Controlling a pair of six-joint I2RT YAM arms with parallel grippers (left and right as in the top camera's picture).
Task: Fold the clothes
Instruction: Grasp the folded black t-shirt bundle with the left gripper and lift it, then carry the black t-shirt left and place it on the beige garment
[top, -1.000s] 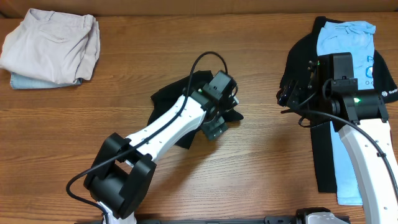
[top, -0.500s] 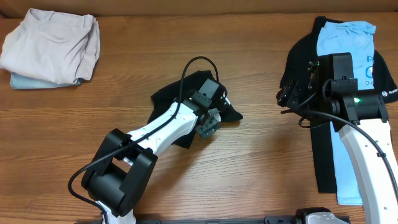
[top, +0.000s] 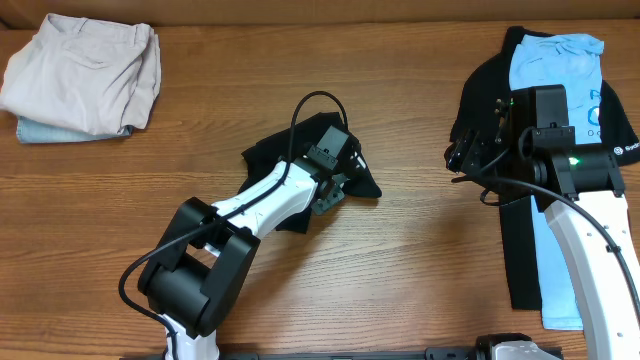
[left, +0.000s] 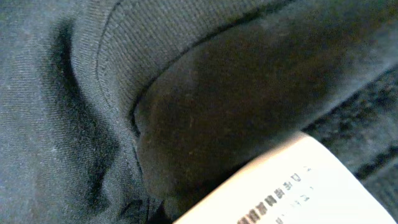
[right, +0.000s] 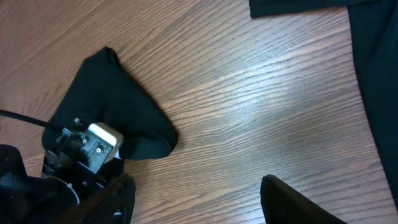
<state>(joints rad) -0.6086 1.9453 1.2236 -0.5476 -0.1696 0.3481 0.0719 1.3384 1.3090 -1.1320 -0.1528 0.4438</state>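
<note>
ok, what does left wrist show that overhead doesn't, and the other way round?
Left wrist only: the collar seam stitching and a white printed tag, seen so close that cloth fills the frame. Overhead only: the left pincer pressed into the cloth, the right pincer by a light blue tee, a beige folded pile, the wooden table. Both: the black T-shirt.

The table (top: 400, 90) is brown wood with plain grain and a faint sheen. The black T-shirt (top: 265, 160) is matt knit cloth, finely ribbed at the collar; its white tag (left: 292, 186) is smooth and printed. At ten o'clock the beige garment (top: 85, 75) is creased woven cloth. The left arm (top: 270, 195) wears glossy white plastic.
</note>
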